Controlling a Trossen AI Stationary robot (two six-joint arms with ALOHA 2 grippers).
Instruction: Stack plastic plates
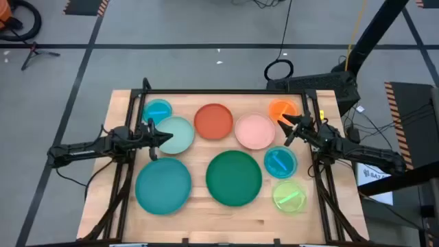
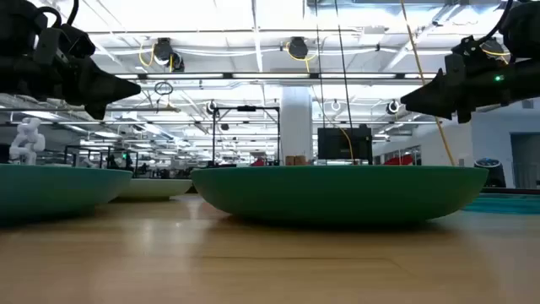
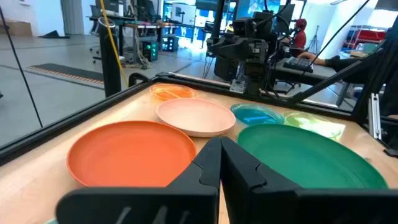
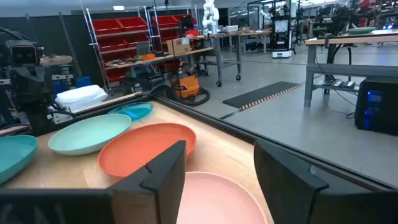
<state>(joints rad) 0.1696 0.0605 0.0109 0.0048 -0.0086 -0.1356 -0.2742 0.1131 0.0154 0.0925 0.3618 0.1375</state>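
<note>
The right pincer (image 4: 214,180) hangs half open over the pink plate (image 4: 214,198); just beyond it sits the red-orange plate (image 4: 140,149), then mint (image 4: 87,132), with teal (image 4: 12,155) alongside.

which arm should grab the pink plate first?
Probably right. The right gripper hovers open at the pink plate's edge; the left gripper, fingers shut, sits over the mint plate, farther off.

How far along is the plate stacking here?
Nothing is stacked yet: all nine plates lie separately on the table. The left gripper, shut and empty, is over the mint plate; the right gripper, open, is between the pink plate and orange plate. All stacking remains.
</note>
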